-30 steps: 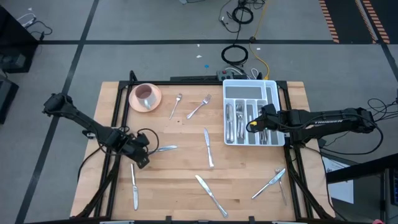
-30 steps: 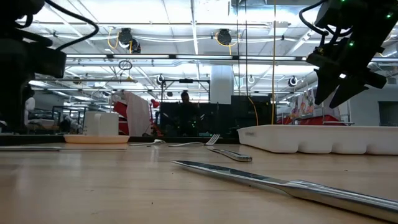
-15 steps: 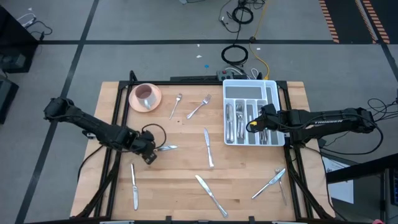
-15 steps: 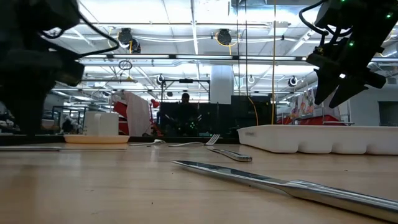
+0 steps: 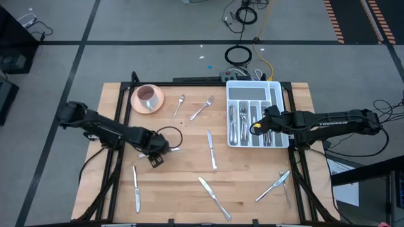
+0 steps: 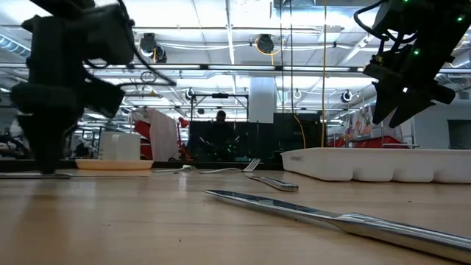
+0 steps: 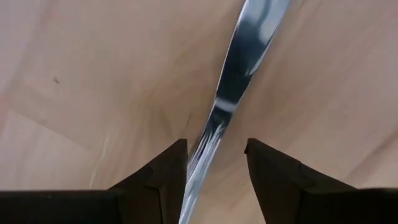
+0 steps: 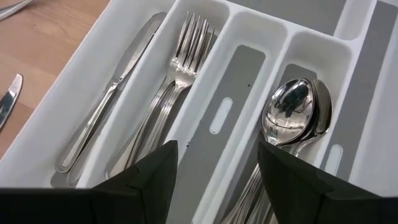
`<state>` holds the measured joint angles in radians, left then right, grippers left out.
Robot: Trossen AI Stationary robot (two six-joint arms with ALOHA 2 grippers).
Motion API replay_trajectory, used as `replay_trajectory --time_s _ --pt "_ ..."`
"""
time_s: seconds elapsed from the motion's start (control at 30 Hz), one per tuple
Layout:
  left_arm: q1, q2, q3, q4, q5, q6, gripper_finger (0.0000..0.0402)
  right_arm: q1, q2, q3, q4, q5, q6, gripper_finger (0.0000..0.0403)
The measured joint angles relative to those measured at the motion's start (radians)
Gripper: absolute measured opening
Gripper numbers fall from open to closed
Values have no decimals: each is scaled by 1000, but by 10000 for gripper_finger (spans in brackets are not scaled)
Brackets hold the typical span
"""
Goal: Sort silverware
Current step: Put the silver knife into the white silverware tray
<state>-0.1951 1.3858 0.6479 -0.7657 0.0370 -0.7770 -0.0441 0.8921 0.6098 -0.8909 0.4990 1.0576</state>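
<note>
The silverware is split between the table and the white tray. My left gripper is low over the table's left half and open. Its fingers stand on either side of the slender handle of a silver piece lying flat on the wood, also seen in the high view as the piece. I cannot tell whether a finger touches it. My right gripper hovers open above the tray, over knives, forks and spoons that lie in their compartments.
Loose on the wood lie a knife at the centre, a knife near the front edge, a knife at front left, a fork and knife at front right, and a spoon and fork near the pink plate.
My left gripper has moved toward the table's right, along the wood, until it reached the silver piece left of centre. My right gripper has kept still over the tray.
</note>
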Motion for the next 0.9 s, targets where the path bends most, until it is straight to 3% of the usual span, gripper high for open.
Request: replay_trajectory --time_s 0.33,0.53,0.9 --pt "-45 142 12 -17 16 273 158 0 0 0 0 -3 -4 215" --pt "-39 179 17 -25 -27 376 35 0 0 0 1 -3 -3 215" --pt "33 192 101 -87 19 453 30 0 0 0 13 -2 -5 215"
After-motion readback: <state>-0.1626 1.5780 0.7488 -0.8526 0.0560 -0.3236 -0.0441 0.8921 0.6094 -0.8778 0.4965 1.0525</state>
